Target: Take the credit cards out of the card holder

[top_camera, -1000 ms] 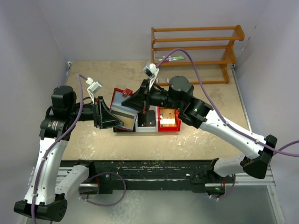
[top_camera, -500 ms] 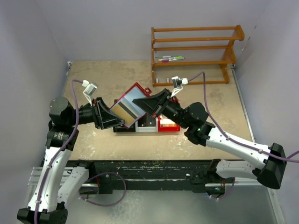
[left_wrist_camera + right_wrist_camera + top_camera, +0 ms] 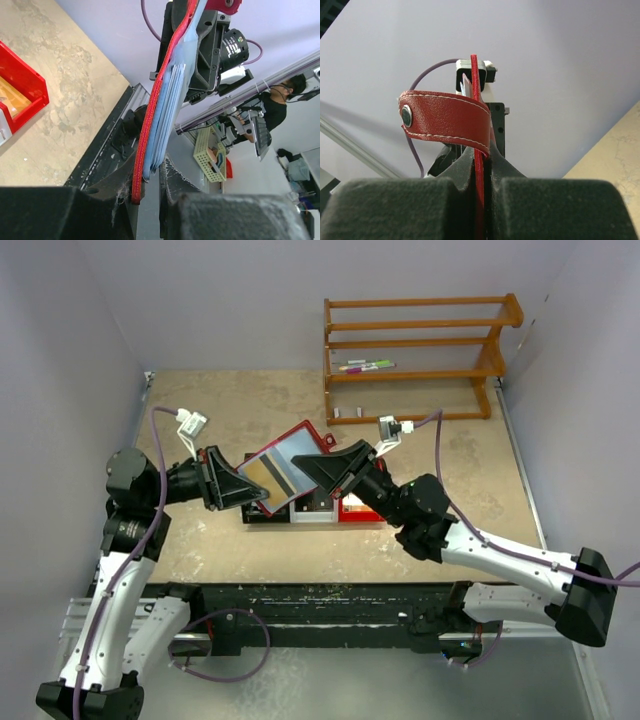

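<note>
Maroon card holder (image 3: 283, 472) aloft, left gripper (image 3: 148, 186) clamped on its edge, right gripper (image 3: 479, 167) pinching its cover

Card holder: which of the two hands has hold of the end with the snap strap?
The right hand: the card holder's red strap loops just above its fingers. The left hand holds the opposite edge, where blue sleeves fan out.

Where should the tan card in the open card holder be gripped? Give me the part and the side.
Pinch the tan card by its bare end, left of its dark stripe, coming from the left gripper's side: the card holder lies open upward, and that flat end seems the only uncovered part.
</note>
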{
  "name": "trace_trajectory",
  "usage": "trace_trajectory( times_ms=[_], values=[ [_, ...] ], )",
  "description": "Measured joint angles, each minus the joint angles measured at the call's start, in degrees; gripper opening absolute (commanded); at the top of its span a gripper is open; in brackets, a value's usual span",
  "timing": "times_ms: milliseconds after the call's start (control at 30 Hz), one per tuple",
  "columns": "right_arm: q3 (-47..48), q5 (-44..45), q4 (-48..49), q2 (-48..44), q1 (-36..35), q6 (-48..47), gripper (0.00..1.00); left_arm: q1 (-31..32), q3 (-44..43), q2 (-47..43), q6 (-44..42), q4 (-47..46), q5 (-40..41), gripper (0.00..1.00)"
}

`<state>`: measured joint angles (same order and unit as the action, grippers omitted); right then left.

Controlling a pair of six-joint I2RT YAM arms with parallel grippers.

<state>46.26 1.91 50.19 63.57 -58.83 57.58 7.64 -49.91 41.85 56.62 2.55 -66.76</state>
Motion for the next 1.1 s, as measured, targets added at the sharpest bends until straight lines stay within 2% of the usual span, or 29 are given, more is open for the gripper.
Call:
trace_trajectory(
  times_ms=[267,400,433,533,600,667,833,967,1100],
  values=[
    [-0.44,0.39,1.62,0.74,-0.44,0.52,0.00,0.00,0.02,1.11,2.38,-0.15,-0.04,0.09],
    [-0.44,0.39,2.03,0.92,-0.52,0.83,0.00,0.00,0.02,1.11,2.56,-0.33,-0.04,0.02],
    [-0.50,0.39,2.05,0.92,-0.52,0.96,0.03,0.00,0.02,1.11,2.58,-0.39,-0.07,0.01],
    [-1.70,0.90,1.92,0.15,-0.46,2.14,0.36,0.00,0.02,1.16,2.32,-0.11,-0.48,0.00],
    [-2.01,0.50,-0.50,-0.96,-0.04,2.19,0.49,-0.02,-0.15,1.31,0.92,1.09,-0.15,0.00],
    [-1.73,-2.32,-5.14,-2.38,1.51,0.09,0.55,-0.09,-1.46,2.05,-1.62,4.13,0.20,0.00],
    [6.45,-14.73,-18.75,-1.22,9.46,-5.95,0.51,-0.11,-5.14,4.72,-8.63,11.78,-0.66,0.00],
    [17.33,-22.23,-30.69,3.02,12.09,-12.11,0.29,-0.13,-7.58,5.73,-13.92,17.62,-2.27,0.00],
    [23.54,-29.07,-39.01,5.79,12.13,-16.09,0.20,-0.26,-9.99,6.78,-18.47,22.21,-3.76,0.00]
  ],
)
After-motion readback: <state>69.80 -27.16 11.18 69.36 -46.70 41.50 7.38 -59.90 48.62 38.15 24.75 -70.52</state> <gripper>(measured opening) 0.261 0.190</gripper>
